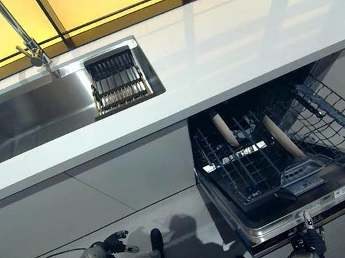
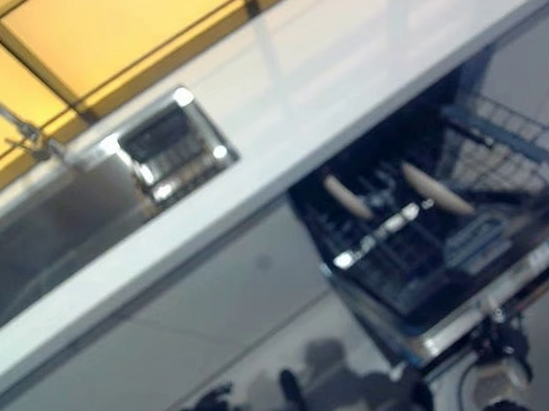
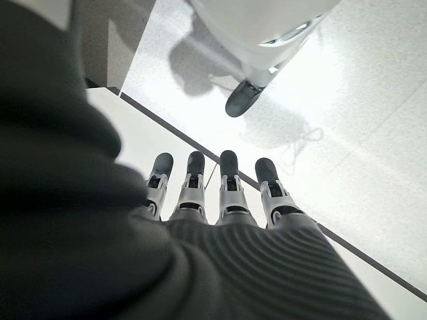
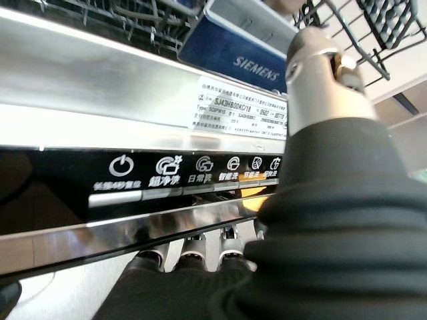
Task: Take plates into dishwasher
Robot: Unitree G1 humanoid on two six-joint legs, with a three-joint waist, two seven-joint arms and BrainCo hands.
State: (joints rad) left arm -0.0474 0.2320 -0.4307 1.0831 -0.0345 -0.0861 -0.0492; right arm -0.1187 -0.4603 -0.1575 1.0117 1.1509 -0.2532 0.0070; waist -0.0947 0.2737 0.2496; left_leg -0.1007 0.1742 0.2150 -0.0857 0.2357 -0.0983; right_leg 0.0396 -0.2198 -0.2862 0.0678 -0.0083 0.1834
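The dishwasher (image 1: 279, 180) stands open beneath the white counter (image 1: 219, 53), its door (image 1: 293, 219) dropped flat and its wire rack (image 1: 263, 159) drawn out over the door; 2 plates (image 1: 283, 137) stand on edge in the rack, well apart from each other, the second (image 1: 224, 129) nearer the sink; neither hand carries a plate.

The right hand (image 1: 308, 232) sits at the outer edge of the lowered door; in its wrist view the fingers (image 4: 195, 251) pass under the door's edge below the strip of buttons (image 4: 187, 177), with the thumb (image 4: 320, 73) raised above the door; the fingertips are hidden under the edge, so whether the hand grips the door cannot be told.

The left hand (image 1: 114, 243) hangs low beside the cabinet front, well away from the dishwasher; in its wrist view its fingers (image 3: 229, 183) lie straight and side by side, pointing down at the pale floor (image 3: 360, 120), holding nothing.

The steel sink (image 1: 30, 111) is set into the counter to the left, with a small dark rack (image 1: 116, 81) at its near end and a tap (image 1: 26, 42) above it.
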